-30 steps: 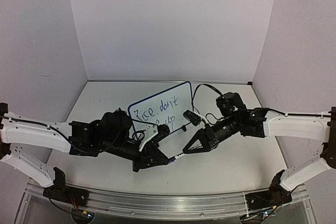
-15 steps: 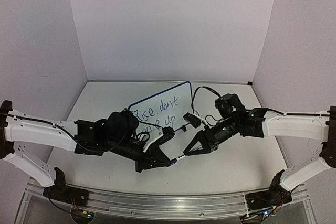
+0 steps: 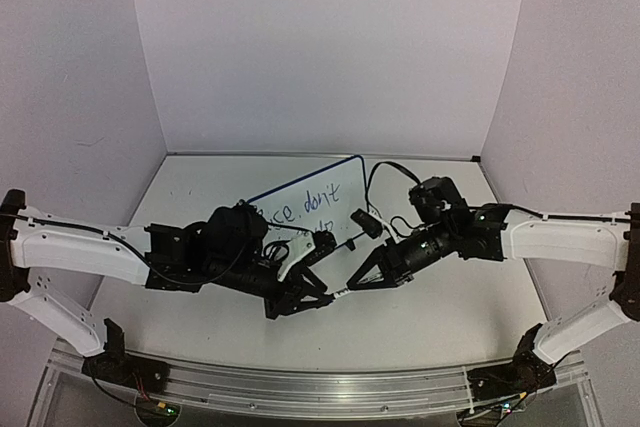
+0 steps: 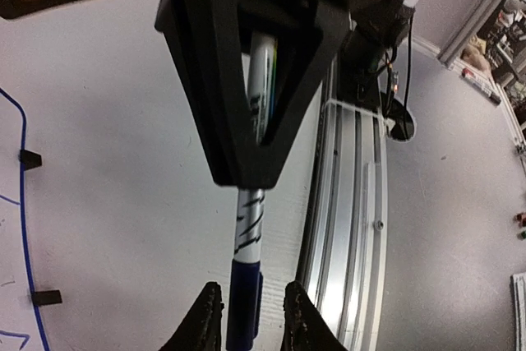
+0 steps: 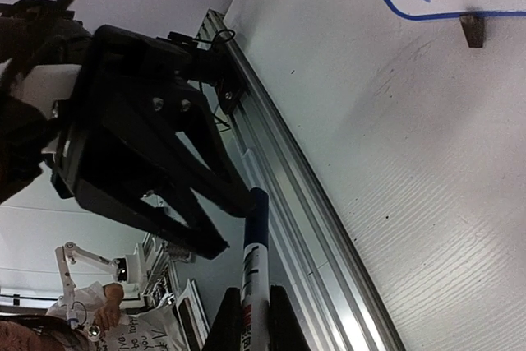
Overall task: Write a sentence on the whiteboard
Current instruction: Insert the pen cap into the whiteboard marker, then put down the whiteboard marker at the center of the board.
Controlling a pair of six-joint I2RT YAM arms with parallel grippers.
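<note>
The whiteboard (image 3: 335, 187) leans at the table's middle back. Its blue frame also shows in the left wrist view (image 4: 22, 203) and the right wrist view (image 5: 427, 16). The sentence (image 3: 312, 207) is partly hidden by my left arm; "ice, don't" shows. My right gripper (image 3: 358, 282) (image 5: 251, 297) is shut on a white marker (image 5: 253, 273) with a blue cap (image 4: 243, 310). My left gripper (image 3: 322, 297) (image 4: 249, 318) faces it, jaws open on either side of the cap, with small gaps.
An aluminium rail (image 3: 320, 387) runs along the table's near edge and also shows in the wrist views (image 4: 353, 228) (image 5: 304, 228). The board's black clip feet (image 4: 30, 159) (image 5: 471, 29) stand on the table. White walls close the back and sides.
My left gripper has moved right toward the right gripper, and its jaws now straddle the marker's cap. The right gripper has stayed in about the same place with the marker.
</note>
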